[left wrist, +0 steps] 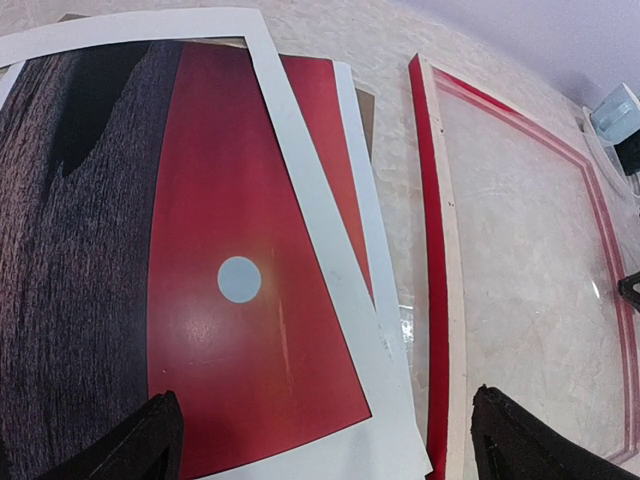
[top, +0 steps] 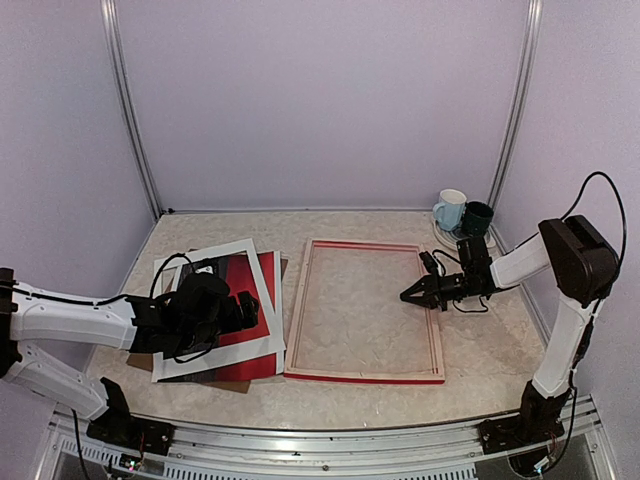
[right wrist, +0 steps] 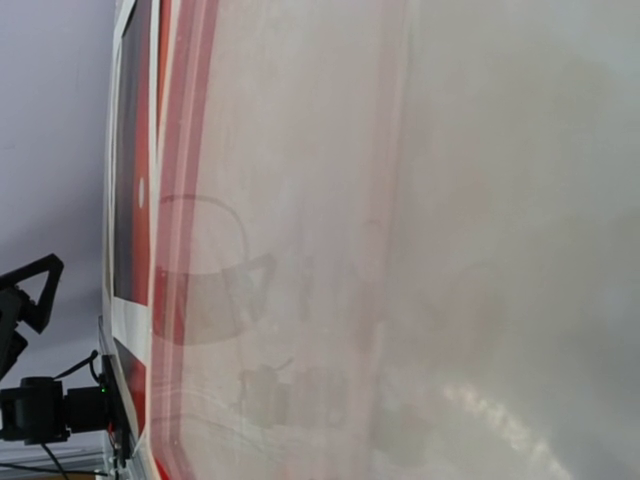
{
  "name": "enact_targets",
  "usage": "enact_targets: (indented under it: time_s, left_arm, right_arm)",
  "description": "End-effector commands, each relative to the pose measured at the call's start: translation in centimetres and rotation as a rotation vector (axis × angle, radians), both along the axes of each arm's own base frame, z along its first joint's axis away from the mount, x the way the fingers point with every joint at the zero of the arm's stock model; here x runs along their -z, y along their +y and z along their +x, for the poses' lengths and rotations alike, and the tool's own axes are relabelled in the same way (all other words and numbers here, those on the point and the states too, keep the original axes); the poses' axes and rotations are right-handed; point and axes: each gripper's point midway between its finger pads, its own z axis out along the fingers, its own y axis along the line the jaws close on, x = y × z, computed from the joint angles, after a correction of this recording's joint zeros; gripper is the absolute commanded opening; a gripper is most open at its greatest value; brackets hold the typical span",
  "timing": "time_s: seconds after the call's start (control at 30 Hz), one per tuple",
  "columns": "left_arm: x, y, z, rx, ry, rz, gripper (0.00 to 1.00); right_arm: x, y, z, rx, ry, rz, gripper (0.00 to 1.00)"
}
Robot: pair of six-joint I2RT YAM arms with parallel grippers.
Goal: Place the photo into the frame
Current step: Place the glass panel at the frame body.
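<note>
In the lower left of the top view, the left hand [left wrist: 335, 445] hovers over a flat stack, its fingers [left wrist: 140, 445] spread wide with nothing between them. The photo [left wrist: 240, 320] lies there on the table [top: 480, 350], under a white mat [left wrist: 300, 190] and over a brown backing board [left wrist: 366, 110]; its red sky and pale sun show through the mat's opening. It is likely a thin, light, glossy sheet that bends and slides easily, so I would slip the mat off first, then pinch an exposed edge rather than press on the face. At centre the frame [top: 365, 378] lies flat, holding only what seems to be a clear pane. The right hand [top: 412, 296] sits at the frame's right rail; it is shut. In the upper right stand two mugs [top: 452, 210], their contents hidden
</note>
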Motion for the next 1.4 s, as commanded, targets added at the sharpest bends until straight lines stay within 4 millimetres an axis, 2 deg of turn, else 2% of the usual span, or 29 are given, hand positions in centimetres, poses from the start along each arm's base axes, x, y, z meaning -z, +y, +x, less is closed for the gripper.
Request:
enact_targets:
  time_s: [0.0, 1.27, 1.37]
  left_arm:
    - [-0.94, -0.47, 0.3, 0.002, -0.025, -0.023, 0.99]
    - [-0.6, -0.34, 0.3, 0.0, -0.02, -0.017, 0.99]
    - [-0.45, -0.35, 0.25, 0.003, -0.016, -0.014, 0.99]
  right_arm:
    - [0.02, -0.6, -0.09, 0.007, -0.001, 0.001, 0.0]
    - [0.14, -0.96, -0.02, 0.013, 0.005, 0.002, 0.0]
    - [0.23, -0.88, -0.06, 0.008, 0.007, 0.005, 0.17]
